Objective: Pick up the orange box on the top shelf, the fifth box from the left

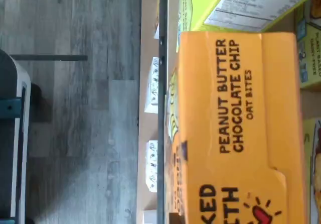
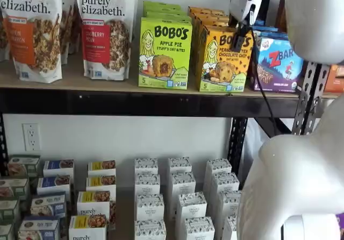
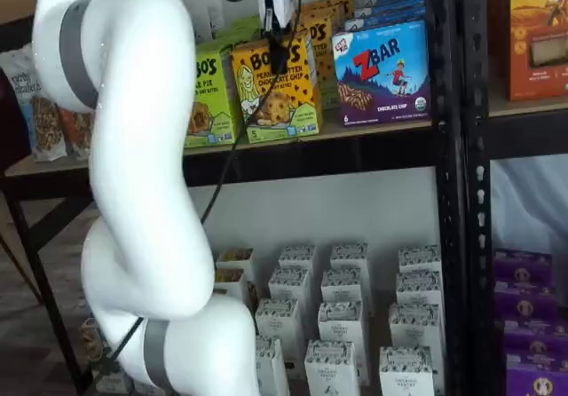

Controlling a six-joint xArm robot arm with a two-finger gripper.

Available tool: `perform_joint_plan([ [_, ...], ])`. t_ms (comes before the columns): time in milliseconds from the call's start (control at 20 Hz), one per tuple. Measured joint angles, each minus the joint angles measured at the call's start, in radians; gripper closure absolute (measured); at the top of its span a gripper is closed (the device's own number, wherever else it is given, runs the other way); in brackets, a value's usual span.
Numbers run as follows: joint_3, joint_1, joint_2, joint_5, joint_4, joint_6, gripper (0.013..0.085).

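The orange box [image 2: 221, 62] is a yellow-orange Bobo's Peanut Butter Chocolate Chip carton standing upright on the top shelf [image 2: 97, 86], between a green carton and a ZBar box. It also shows in a shelf view [image 3: 271, 103], and its top face fills the right-centre part of the wrist view [image 1: 235, 133]. My gripper [image 2: 243, 21] hangs just above and in front of the orange box's top edge, white body up, with a cable beside it. In a shelf view [image 3: 280, 57] its black fingers overlap the carton's upper front. No gap between the fingers shows, so I cannot tell their state.
A green Bobo's Apple Pie box [image 2: 164, 54] stands left of the orange box, and a purple-blue ZBar box [image 2: 277, 62] right of it. Granola bags [image 2: 32, 30] stand farther left. Small white boxes [image 2: 150, 197] fill the lower level. A black upright [image 3: 448, 147] stands right of the ZBar box.
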Motion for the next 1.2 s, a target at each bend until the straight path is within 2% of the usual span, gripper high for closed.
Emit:
perform_joint_plan([
  [400,0.013,-0.01,-0.048,0.038,0.026,0.001,0.073],
  [650,0.012,-0.03,-0.09,0.097,0.085,0.005,0.073],
  [900,0.022,-0.046,-0.145,0.139,0.122,0.011,0.073],
  [1200,0.045,-0.059,-0.214,0.177,0.129,0.011,0.073],
])
